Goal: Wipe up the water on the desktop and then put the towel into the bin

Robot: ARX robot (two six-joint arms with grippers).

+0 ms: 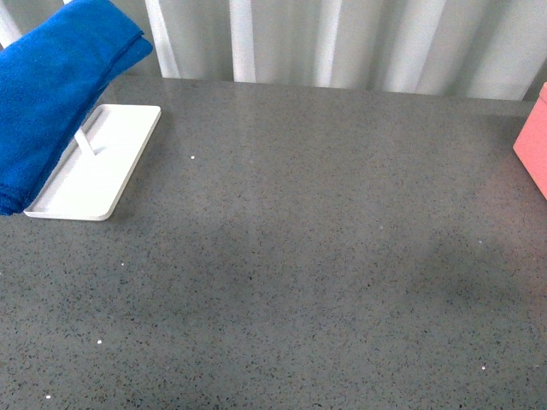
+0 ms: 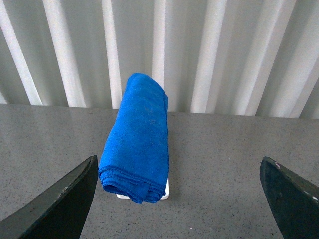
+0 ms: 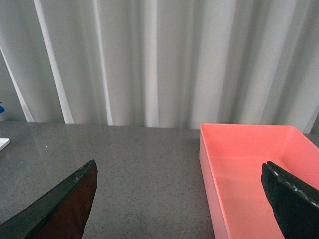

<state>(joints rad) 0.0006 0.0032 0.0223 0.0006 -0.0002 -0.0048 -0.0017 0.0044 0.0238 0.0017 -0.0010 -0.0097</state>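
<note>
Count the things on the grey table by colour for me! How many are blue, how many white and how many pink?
Blue: 1, the bright blue fluffy terry towel.
White: 1, the flat white tray under the towel.
Pink: 1, the salmon-pink straight-sided box.
Total: 3.

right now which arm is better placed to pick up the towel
Left, probably. The left gripper, open, faces the towel straight on, at the left side of the desktop. The right gripper looks at the bin, far from the towel.
</note>
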